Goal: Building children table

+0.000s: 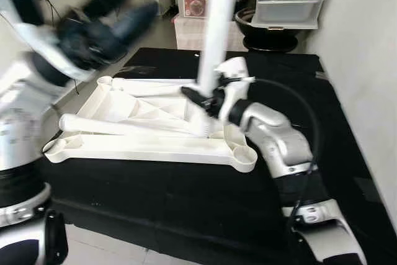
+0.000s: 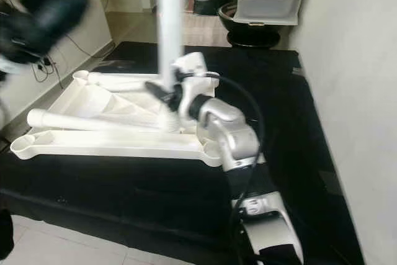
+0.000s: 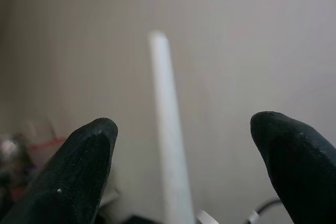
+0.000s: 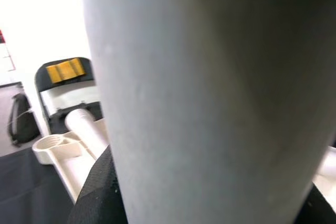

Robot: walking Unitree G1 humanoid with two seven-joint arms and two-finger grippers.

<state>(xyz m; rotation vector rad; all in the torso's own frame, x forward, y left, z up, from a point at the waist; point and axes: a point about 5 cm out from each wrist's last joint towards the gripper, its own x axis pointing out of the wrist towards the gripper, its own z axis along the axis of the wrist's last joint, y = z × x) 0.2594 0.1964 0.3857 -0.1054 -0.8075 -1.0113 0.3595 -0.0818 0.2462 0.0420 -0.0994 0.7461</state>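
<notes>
Your right claw (image 1: 200,98) is clamped on the white table leg (image 1: 217,26), held upright over the upturned tabletop (image 1: 149,147) on the black mat (image 1: 186,203). Your left claw (image 1: 115,13), spread wide and empty, should steady the leg's top while you seat it squarely in a corner socket.

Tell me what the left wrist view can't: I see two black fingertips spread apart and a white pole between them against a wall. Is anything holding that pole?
Observer: Yes. The right gripper is shut on the white table leg near its lower end, holding it upright.
Operator: What's under it?
Observer: The upturned white tabletop, lying on a black mat.
Operator: Any other legs about?
Observer: Two more legs lie flat across the tabletop's underside.
Operator: And my left gripper?
Observer: The left gripper is raised off to the left, blurred, apart from the upright leg.
</notes>
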